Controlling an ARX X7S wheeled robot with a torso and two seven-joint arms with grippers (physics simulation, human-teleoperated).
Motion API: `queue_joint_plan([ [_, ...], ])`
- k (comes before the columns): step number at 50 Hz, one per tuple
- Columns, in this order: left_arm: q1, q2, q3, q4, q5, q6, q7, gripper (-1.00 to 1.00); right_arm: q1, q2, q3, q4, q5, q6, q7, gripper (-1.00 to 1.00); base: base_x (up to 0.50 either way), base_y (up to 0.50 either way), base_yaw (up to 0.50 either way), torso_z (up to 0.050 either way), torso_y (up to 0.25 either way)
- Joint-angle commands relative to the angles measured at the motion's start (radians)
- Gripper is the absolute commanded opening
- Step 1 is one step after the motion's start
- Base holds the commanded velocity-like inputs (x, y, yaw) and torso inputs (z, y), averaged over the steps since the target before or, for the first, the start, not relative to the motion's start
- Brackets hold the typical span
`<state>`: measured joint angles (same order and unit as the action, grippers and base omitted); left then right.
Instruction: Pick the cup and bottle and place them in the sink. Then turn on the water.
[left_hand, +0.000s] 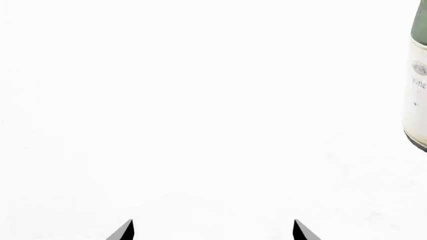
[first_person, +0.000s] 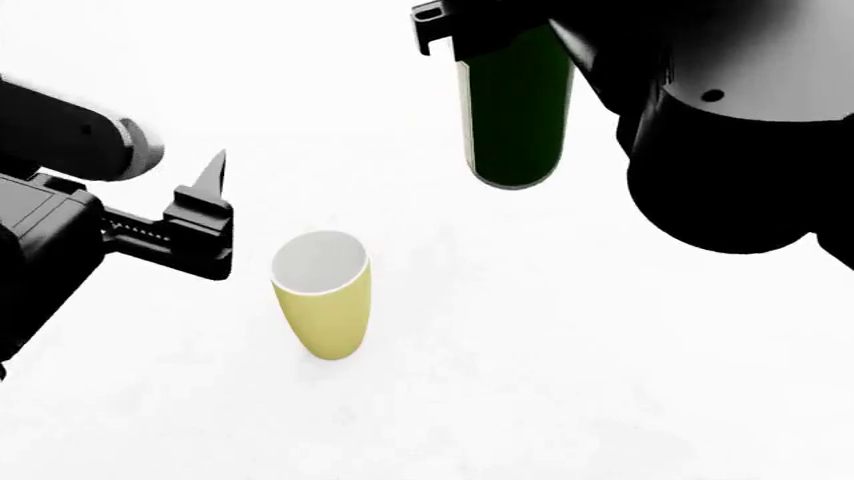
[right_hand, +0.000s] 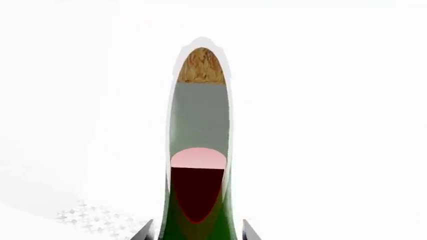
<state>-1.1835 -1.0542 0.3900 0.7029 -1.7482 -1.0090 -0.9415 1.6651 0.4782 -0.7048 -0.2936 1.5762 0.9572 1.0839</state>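
Note:
The pale yellow cup (first_person: 322, 305) stands upright on the white surface, its white inside showing. My left gripper (first_person: 167, 190) is open and empty just left of the cup, apart from it; in the left wrist view (left_hand: 213, 227) nothing lies between its fingertips. The dark green bottle (first_person: 514, 130) stands upright between the fingers of my right gripper (first_person: 507, 40), which is shut on its body. The right wrist view shows the bottle (right_hand: 200, 125) with its tan cork on top, between the right gripper's (right_hand: 197, 231) fingertips. The bottle's whitish label (left_hand: 419, 90) shows in the left wrist view. The sink is out of view.
A plain white surface surrounds the cup and bottle. My right arm's dark housing (first_person: 727, 130) fills the upper right of the head view.

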Motion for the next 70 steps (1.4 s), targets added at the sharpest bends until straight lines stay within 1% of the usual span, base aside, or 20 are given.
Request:
queue_joint_plan([
  [1,0.108,-0.045,-0.072,0.046,-0.06,0.105,0.043,1.0,0.011,0.023,0.014,-0.015,-0.011,0.016,0.015,-1.0,0.0,0.0,0.0,0.0,0.0],
  [8,0.203,-0.087,-0.121,0.081,-0.054,0.162,0.077,1.0,-0.001,0.035,0.016,-0.016,-0.016,0.009,0.014,-1.0,0.0,0.0,0.0,0.0,0.0],
  [9,0.248,-0.101,-0.141,0.091,-0.048,0.185,0.099,1.0,-0.006,0.037,0.015,-0.017,-0.02,0.007,0.014,-1.0,0.0,0.0,0.0,0.0,0.0],
  [14,0.353,-0.126,-0.178,0.114,-0.012,0.226,0.152,1.0,-0.013,0.037,0.012,-0.017,-0.027,0.002,0.013,-1.0,0.0,0.0,0.0,0.0,0.002],
  [25,0.458,-0.141,-0.2,0.137,0.032,0.25,0.214,1.0,-0.024,0.043,0.007,-0.017,-0.035,-0.003,0.007,-1.0,0.0,0.0,0.0,0.0,0.0],
  [39,0.541,-0.162,-0.228,0.154,0.042,0.277,0.261,1.0,-0.03,0.043,0.001,-0.01,-0.044,-0.01,-0.003,-1.0,0.0,0.0,0.0,0.0,0.001],
  [43,0.544,-0.161,-0.223,0.158,0.039,0.27,0.284,1.0,-0.036,0.043,-0.001,-0.007,-0.05,-0.015,-0.007,-1.0,0.0,0.0,0.0,0.0,0.003],
  [64,0.476,-0.14,-0.169,0.172,-0.027,0.209,0.297,1.0,-0.051,0.046,-0.007,-0.007,-0.058,-0.026,-0.012,-1.0,0.0,0.0,0.0,0.0,0.0],
  [70,0.48,-0.136,-0.164,0.174,-0.022,0.203,0.304,1.0,-0.057,0.05,-0.007,-0.009,-0.059,-0.029,-0.011,-1.0,0.0,0.0,0.0,0.0,0.002],
])
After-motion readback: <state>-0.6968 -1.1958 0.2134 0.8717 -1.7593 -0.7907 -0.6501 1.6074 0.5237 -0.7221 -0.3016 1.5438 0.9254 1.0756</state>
